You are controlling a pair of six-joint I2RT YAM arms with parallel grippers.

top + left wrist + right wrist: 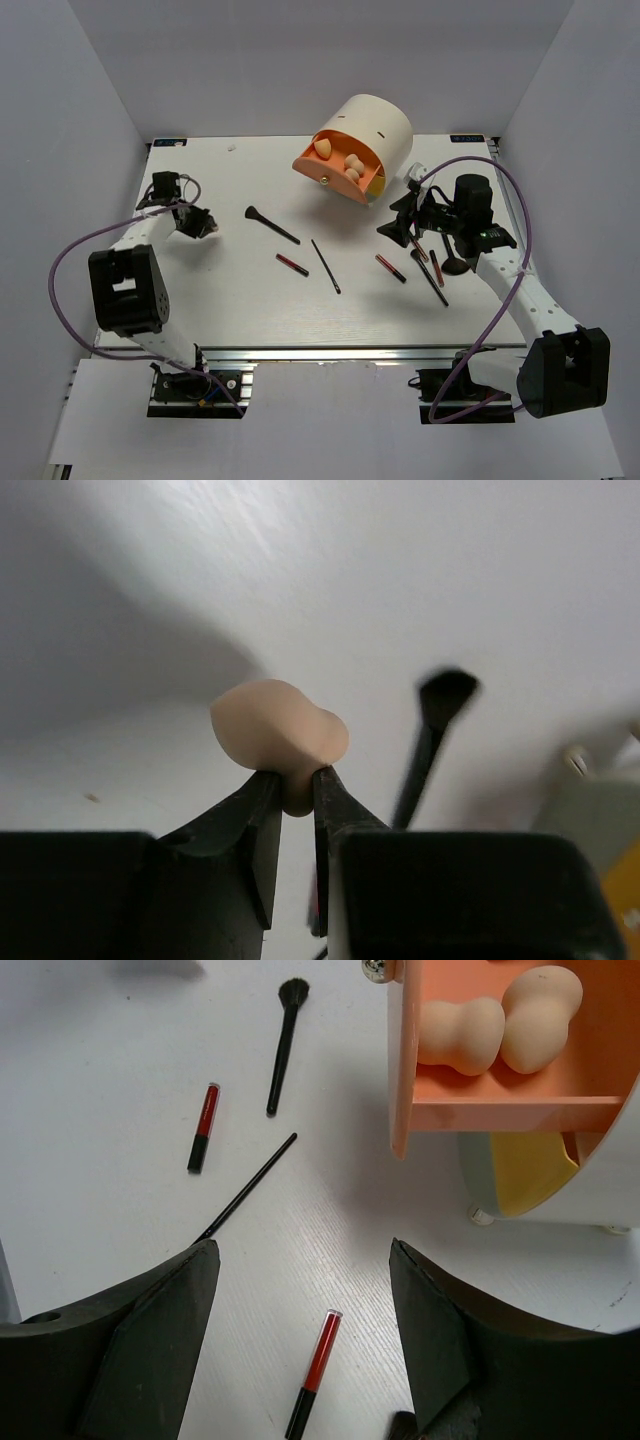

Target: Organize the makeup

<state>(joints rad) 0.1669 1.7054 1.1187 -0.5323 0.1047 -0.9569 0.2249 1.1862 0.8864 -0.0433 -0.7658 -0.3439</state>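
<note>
left claw (295, 785): pinching beige egg-shaped sponge (275, 730) | right claw (302, 1255): jaws wide apart, empty, above white table (100, 1060)

Matt foam and glossy plastic

The beige sponge (275, 730) between the fingers (255, 830) of the left gripper (297, 783) is looking like soft matt foam, and the fingers like matt black plastic. Beneath the right gripper (300, 1250) the white table (100, 1060) is shining faintly; the red-and-black stick (318, 1365) there and the orange drawer (500, 1112) ahead are looking like glossy plastic.

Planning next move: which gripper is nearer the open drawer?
Right. The right gripper is just beside the drawer; left gripper is far off to its left, pinching a sponge.
</note>
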